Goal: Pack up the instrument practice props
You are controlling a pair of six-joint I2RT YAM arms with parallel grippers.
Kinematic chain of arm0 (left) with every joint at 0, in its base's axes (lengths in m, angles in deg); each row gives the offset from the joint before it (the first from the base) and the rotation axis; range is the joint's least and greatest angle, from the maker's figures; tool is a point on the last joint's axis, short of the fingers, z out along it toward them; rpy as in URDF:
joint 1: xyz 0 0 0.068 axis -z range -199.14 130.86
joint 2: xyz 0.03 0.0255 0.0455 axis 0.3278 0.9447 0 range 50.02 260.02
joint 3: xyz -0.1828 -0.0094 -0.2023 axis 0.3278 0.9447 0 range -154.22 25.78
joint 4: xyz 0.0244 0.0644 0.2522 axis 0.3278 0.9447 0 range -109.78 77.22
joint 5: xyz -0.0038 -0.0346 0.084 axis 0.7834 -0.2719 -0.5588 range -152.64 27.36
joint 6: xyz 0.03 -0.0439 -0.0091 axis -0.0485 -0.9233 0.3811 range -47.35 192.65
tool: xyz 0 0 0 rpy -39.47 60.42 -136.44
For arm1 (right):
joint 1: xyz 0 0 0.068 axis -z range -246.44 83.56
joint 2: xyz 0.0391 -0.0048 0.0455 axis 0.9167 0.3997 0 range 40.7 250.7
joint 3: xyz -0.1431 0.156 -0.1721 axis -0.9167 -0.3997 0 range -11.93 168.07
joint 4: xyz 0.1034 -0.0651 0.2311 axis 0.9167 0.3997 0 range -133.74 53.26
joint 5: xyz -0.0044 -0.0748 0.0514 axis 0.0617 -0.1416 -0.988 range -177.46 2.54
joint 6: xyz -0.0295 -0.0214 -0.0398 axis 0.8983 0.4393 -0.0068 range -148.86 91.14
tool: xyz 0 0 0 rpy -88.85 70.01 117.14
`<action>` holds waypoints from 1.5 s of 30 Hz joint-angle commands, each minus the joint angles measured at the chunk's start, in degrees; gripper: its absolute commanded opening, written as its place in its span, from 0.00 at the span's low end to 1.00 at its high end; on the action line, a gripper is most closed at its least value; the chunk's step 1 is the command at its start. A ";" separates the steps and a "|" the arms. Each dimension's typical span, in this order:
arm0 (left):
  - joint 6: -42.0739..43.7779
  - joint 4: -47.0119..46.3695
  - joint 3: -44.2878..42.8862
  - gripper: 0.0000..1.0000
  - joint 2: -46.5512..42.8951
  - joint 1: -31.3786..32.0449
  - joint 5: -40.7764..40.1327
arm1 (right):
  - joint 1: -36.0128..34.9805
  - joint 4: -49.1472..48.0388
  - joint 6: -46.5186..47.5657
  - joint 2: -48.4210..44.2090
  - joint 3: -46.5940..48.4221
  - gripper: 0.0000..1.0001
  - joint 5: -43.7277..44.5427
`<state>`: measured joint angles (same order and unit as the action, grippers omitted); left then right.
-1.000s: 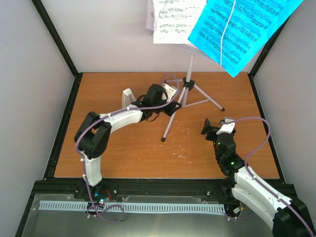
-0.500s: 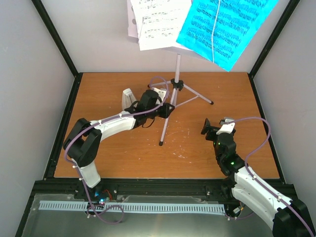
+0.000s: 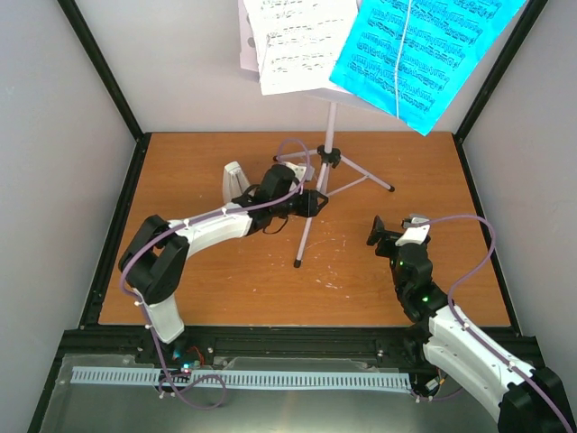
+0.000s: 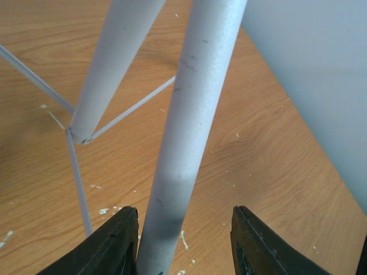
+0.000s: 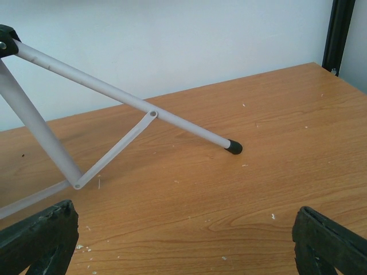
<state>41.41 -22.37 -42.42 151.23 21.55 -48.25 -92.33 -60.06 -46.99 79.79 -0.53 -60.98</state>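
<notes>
The lilac tripod music stand [image 3: 329,126] stands at the table's back middle. Its tray holds white sheet-music pages [image 3: 297,41] and a bright-blue page [image 3: 424,54]. My left gripper [image 3: 315,203] is open around the stand's near leg [image 4: 183,143]. The leg rests against the left finger [image 4: 114,246], with a gap to the right finger [image 4: 258,246]. The small white metronome [image 3: 234,179] stands just left of my left wrist. My right gripper [image 3: 392,230] is wide open and empty over the table [image 5: 183,240], right of the stand. It faces the stand's right leg and black foot [image 5: 232,147].
A black frame rail [image 3: 108,225] runs along the wooden table's left edge, with grey walls on three sides. Thin lilac braces [image 4: 126,109] link the stand's legs low down. White specks dot the wood [image 3: 329,275] near the front foot [image 3: 297,263].
The stand and its pages shifted left, then slightly back right, with my left gripper around the near leg. My left arm's elbow swung left. The right arm has not moved.
</notes>
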 commanded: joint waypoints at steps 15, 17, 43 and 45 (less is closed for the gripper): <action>8.08 1.53 -3.34 0.90 -5.91 4.44 -2.97 | 0.41 0.13 -0.37 -1.75 -0.66 1.00 0.35; 9.76 2.74 -3.02 0.94 -8.88 3.39 -3.77 | 0.40 -1.19 0.72 -1.39 -0.65 1.00 -1.52; 18.21 8.53 14.68 0.99 -39.51 -40.77 10.31 | -1.63 13.83 -18.32 32.27 32.01 1.00 -31.64; 23.19 10.87 12.41 0.99 -39.74 -40.77 8.17 | -3.01 14.43 -17.65 35.31 34.50 0.99 -28.67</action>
<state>56.79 -13.05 -25.64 113.98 -19.39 -37.06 -93.16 -48.63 -63.05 110.50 29.63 -92.17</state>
